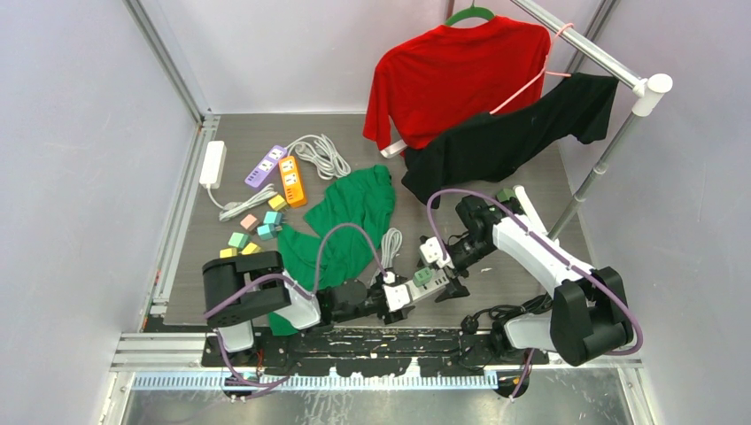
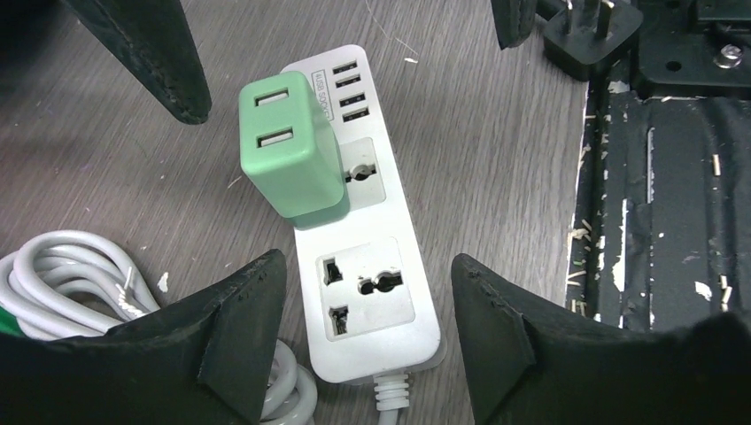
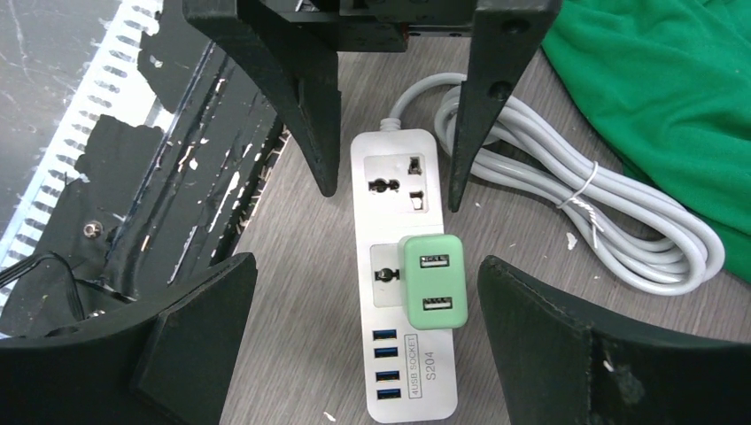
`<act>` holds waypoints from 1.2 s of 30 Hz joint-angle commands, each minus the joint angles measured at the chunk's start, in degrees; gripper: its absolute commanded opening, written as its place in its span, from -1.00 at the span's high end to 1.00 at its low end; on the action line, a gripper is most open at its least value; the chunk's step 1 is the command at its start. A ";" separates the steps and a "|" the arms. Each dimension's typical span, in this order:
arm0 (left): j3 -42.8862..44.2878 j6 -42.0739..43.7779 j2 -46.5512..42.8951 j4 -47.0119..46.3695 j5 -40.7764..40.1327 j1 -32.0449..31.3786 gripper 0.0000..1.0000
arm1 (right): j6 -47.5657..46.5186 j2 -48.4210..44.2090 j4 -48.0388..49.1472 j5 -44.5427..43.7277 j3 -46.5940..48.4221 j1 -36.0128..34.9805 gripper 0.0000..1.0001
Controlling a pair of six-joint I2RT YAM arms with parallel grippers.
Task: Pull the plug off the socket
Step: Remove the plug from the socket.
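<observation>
**Green plug sits in its socket as two arms straddle the strip**

We find the green plug (image 2: 292,155) pushed into the middle socket of a white power strip (image 2: 372,301). The strip lies flat on the grey surface (image 2: 106,168), close to its near edge and between the two arms. The left jaws stand spread on either side of the strip's cord end and are not visibly pressing it. The right jaws gape wide astride the plug end, touching nothing. A coiled grey cord (image 3: 567,221) and a green cloth (image 3: 673,80) lie just beside.

We judge the chief risk to be the strip rising with the plug: unless the left jaws clamp it firmly, a pull would drag the whole strip along. The plug overhangs one edge of the strip, so the right jaws could catch strip and plug together. With both sets of jaws crowded so near, a knock between them is also possible.
</observation>
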State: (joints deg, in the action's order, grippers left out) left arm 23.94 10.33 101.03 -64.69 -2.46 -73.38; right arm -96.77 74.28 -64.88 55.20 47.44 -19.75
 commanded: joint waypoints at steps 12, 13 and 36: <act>0.30 -5.41 5.75 -9.27 -4.91 1.31 -0.36 | 4.80 -0.08 7.92 -0.55 -1.95 0.03 -0.96; 0.19 -5.63 5.85 -8.81 -4.88 1.29 -0.34 | 4.91 0.02 8.19 -0.97 -2.05 -0.11 -0.95; 0.48 -7.58 -2.35 13.90 1.54 2.72 -0.29 | 9.19 1.38 11.84 -1.68 -2.32 -2.32 -0.70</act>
State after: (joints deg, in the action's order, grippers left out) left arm 24.51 4.93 100.12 -60.14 -1.78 -71.79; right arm -88.18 75.42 -53.65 52.03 44.71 -21.23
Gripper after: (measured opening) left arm 0.670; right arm 0.857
